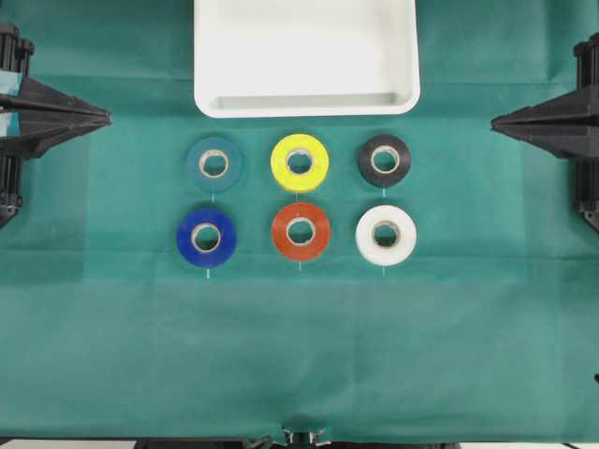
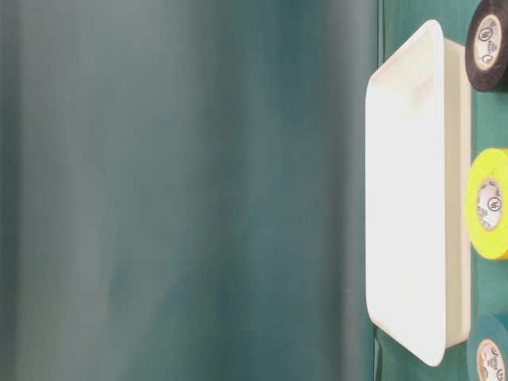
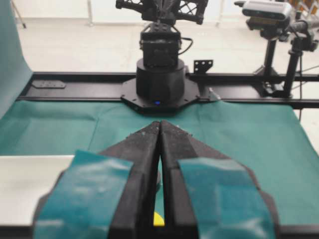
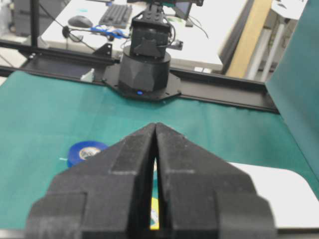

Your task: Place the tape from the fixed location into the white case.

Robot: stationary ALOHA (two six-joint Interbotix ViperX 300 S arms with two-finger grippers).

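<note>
Presently: both hands parked at the sides, tape untouched.

The tape (image 1: 385,160) lies flat on the tabletop (image 1: 299,355), top right of six rolls, just below the case (image 1: 306,103) and above the white roll (image 1: 386,235). Left hand (image 3: 160,124) and right hand (image 4: 156,127) each have fingers pressed together, holding nothing, well apart from the rolls.

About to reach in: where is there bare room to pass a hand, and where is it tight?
Free: the wide cloth strip below the blue roll, orange roll and white roll, plus both side margins. Crowded: the six-roll grid, and the gap between black tape and white case.
</note>
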